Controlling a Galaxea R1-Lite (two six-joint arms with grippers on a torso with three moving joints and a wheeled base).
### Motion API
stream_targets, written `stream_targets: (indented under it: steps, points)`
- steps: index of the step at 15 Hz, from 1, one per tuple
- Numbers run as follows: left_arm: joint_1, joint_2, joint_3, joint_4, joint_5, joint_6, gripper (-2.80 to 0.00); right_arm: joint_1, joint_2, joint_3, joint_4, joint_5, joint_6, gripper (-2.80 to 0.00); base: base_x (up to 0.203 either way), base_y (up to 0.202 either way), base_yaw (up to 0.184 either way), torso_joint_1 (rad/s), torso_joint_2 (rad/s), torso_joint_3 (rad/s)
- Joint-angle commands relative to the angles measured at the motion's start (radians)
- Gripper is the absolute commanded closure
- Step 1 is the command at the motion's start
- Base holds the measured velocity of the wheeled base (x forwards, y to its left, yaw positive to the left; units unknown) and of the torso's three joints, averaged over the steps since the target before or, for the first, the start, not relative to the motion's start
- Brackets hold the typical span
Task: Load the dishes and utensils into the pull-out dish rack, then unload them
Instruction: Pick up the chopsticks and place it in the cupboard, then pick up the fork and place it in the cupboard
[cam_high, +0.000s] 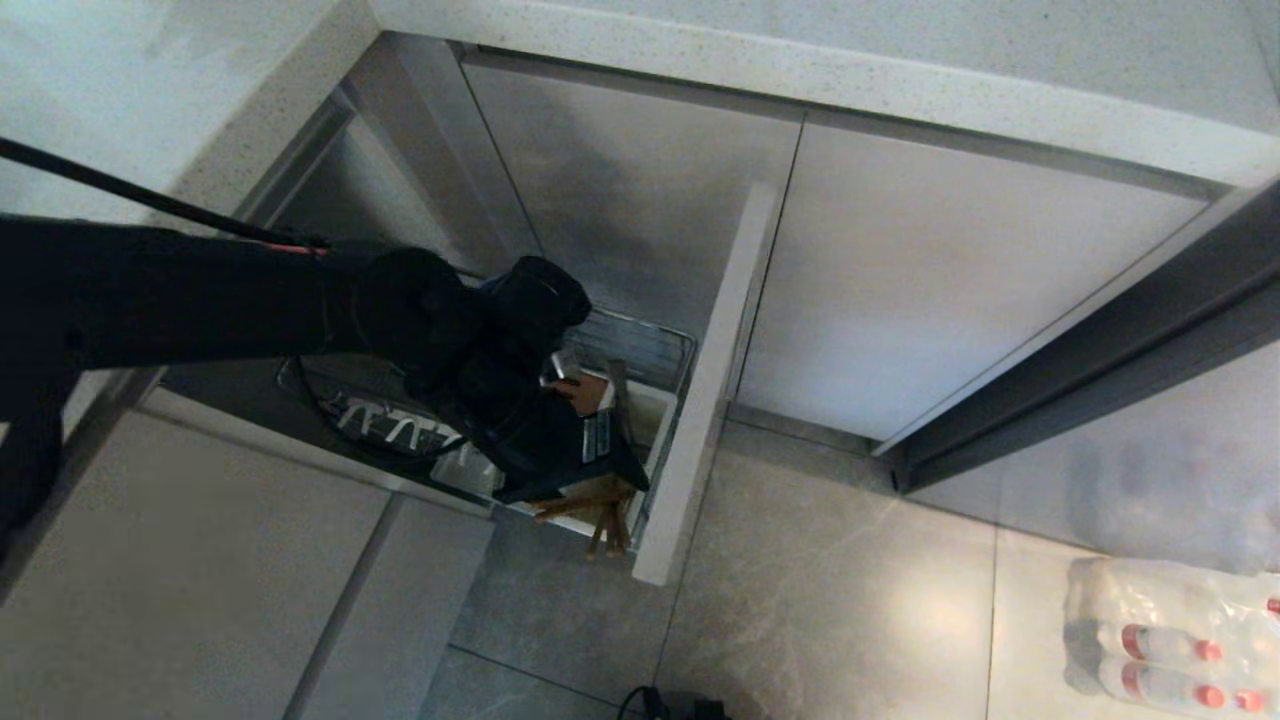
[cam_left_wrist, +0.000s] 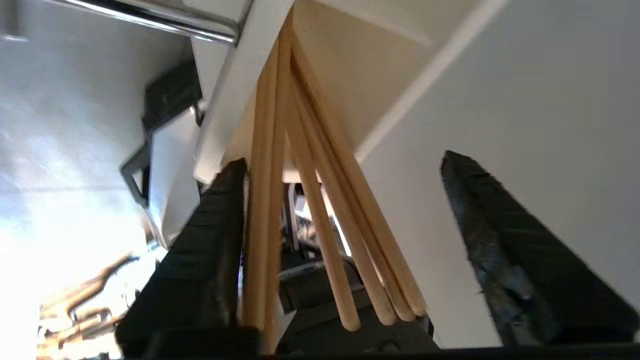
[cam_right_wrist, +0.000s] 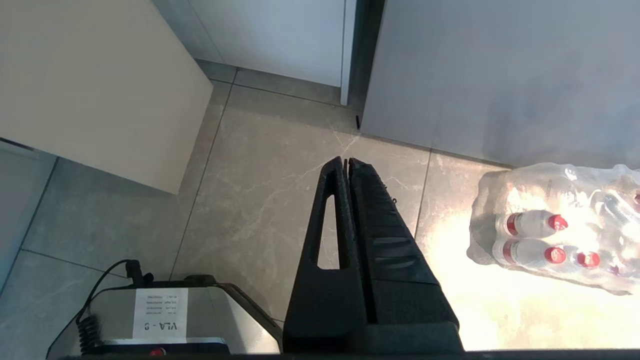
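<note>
My left end effector (cam_left_wrist: 345, 250) stands wide open around the chopsticks (cam_left_wrist: 320, 215), gripping nothing, above the white utensil caddy (cam_left_wrist: 225, 100).

Chopsticks (cam_left_wrist: 320, 210) fill gap between spread left end effector (cam_left_wrist: 345, 200) fingers; beige front panel (cam_high: 700, 400) blocks 3 o'clock side.

**Left arm extended downward, right arm parked**

The left arm is being held stretched forward and down, its wrist bent so that the left gripper (cam_left_wrist: 345, 215) is pointing downward. Its fingers (cam_left_wrist: 210, 240) are being kept spread wide apart. The right gripper (cam_right_wrist: 346, 162) is being held low, roughly level, its fingers pressed together, nothing being gripped.
</note>
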Motion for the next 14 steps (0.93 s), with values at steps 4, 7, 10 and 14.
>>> stream_targets:
  steps: [4, 7, 10, 14]
  points:
    - [-0.014, -0.083, 0.001, 0.018, 0.006, -0.006, -2.8, 0.0, 0.002, 0.0, -0.001, 0.0, 0.001, 0.0, 0.0, 0.0, 0.0, 0.0, 0.0, 0.0]
    - [-0.02, -0.111, 0.002, 0.02, 0.006, -0.009, -2.8, 0.0, 0.002, 0.0, -0.001, 0.0, 0.001, 0.0, 0.0, 0.0, 0.0, 0.0, 0.0, 0.0]
    - [-0.02, -0.153, 0.002, 0.022, 0.007, -0.009, -2.8, 0.0, 0.002, 0.0, -0.001, 0.0, 0.001, 0.0, 0.0, 0.0, 0.0, 0.0, 0.0, 0.0]
    - [-0.02, -0.191, 0.005, 0.022, 0.041, -0.009, -2.8, 0.0, 0.002, 0.0, -0.001, 0.0, 0.001, 0.0, 0.0, 0.0, 0.0, 0.0, 0.0, 0.0]
